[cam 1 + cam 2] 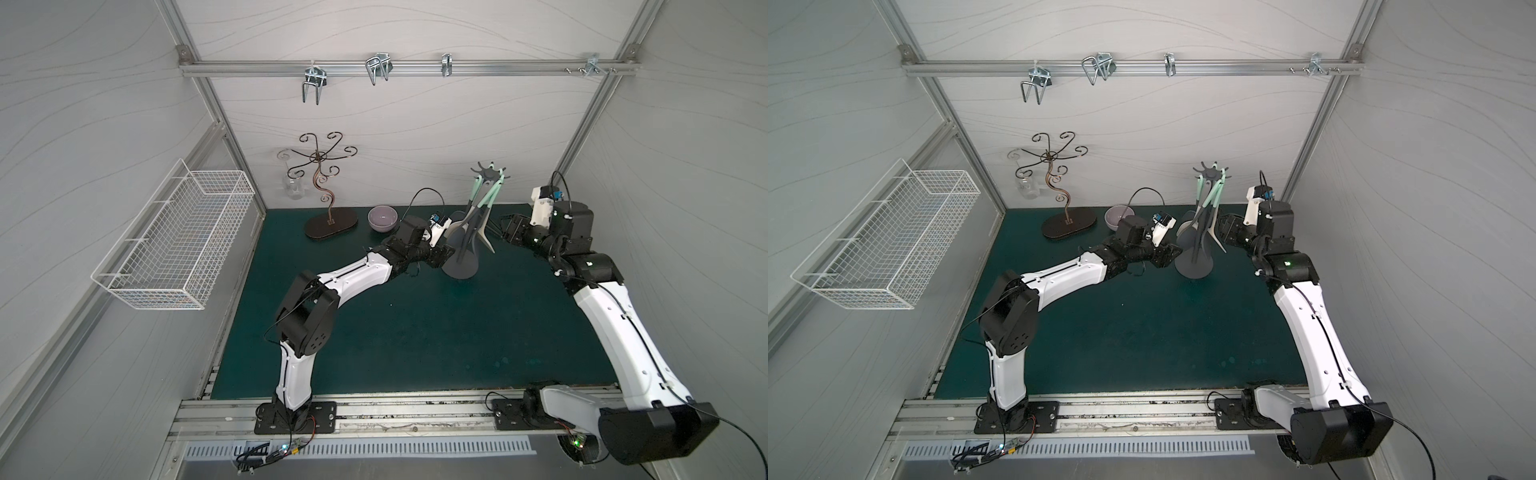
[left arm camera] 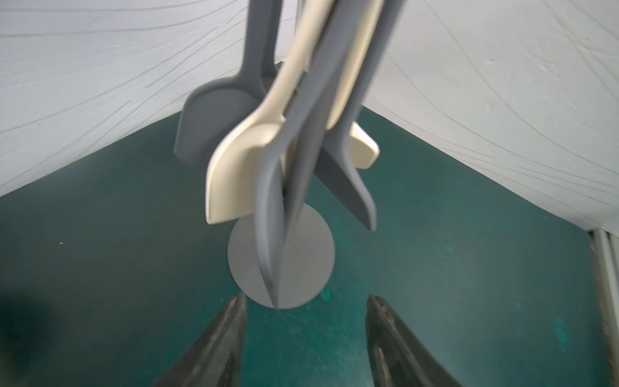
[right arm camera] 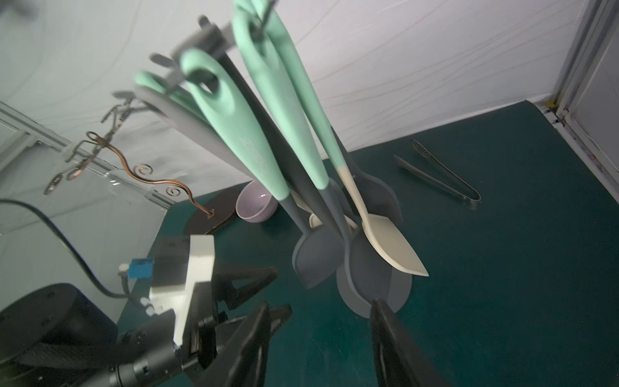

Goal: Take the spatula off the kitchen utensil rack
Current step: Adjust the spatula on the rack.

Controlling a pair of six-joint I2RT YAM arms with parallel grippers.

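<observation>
Green mat (image 1: 415, 332) inside a white-walled cell; both arms reach to the far end, one on each side of the kitchen utensil rack (image 1: 459, 266). Rack stands on its round base, pole up, star crown on top.

Why hung so: each utensil hangs by the hole in its mint handle over a crown hook. Heads dangle free just above the base, crowded and overlapping. Judgement: a tool comes off only by lifting its loop up and over the hook, not by a sideways pull.

Spatula (image 3: 392, 251): taken to be the cream flat blade on the side toward the right arm (other flat heads hang there too, so not certain). On its hook, touched by neither gripper.

Left gripper (image 2: 306, 300): jaws apart, empty, low down just beside the base; likely placed to steady the stand.
Right gripper (image 3: 321, 306): jaws apart, empty, near the hanging heads on the opposite side; likely the one to take the blade.

Counts:
- rack 1
- hanging utensils 5 by heads in the left wrist view, three grey and two cream; blurred, so approximate
- brown scrolled stand (image 1: 331, 227) 1
- lilac bowl (image 1: 382, 218) 1
- tongs (image 3: 435, 182) 1, flat on the mat beyond the rack
- wire basket (image 1: 145, 249) 1, on the side wall
- hook fittings (image 1: 309, 83) on the back rail (image 1: 498, 66) 4
</observation>
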